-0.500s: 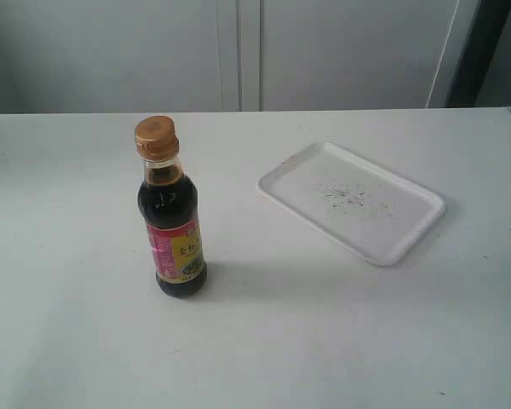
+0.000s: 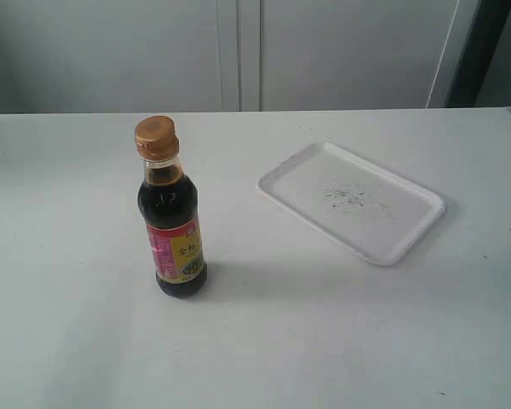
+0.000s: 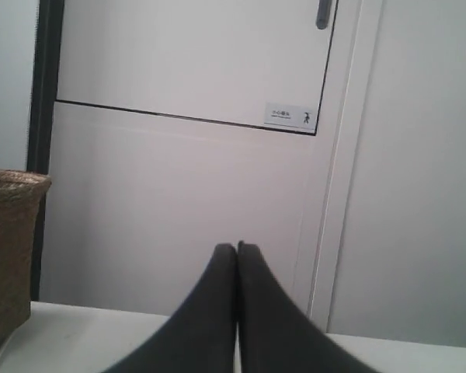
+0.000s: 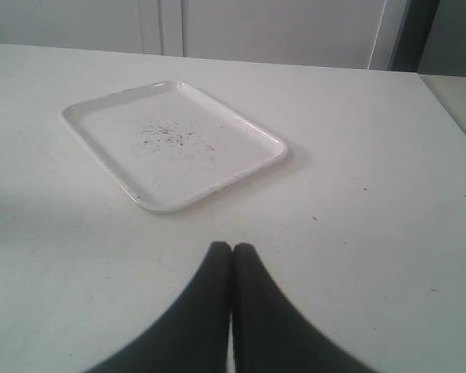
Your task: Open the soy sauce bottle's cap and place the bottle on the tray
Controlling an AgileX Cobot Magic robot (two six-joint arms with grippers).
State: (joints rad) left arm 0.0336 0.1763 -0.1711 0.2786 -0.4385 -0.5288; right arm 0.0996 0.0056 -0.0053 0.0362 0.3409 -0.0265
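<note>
The soy sauce bottle (image 2: pixel 172 217) stands upright on the white table, dark liquid inside and a pink-and-yellow label low on its body. Its bronze-gold cap (image 2: pixel 157 136) sits closed on the neck. To the bottle's right lies the white tray (image 2: pixel 404 241), with nothing in it but faint dark specks; the right wrist view shows the tray (image 4: pixel 101 148) too. Neither arm appears in the exterior view. My left gripper (image 3: pixel 237 247) is shut on nothing and faces a white cabinet. My right gripper (image 4: pixel 232 247) is shut on nothing, over bare table short of the tray.
White cabinet doors (image 2: pixel 238 51) rise behind the table. A woven brown basket (image 3: pixel 8 249) stands at the table's edge in the left wrist view. The table's right edge (image 4: pixel 450 109) shows in the right wrist view.
</note>
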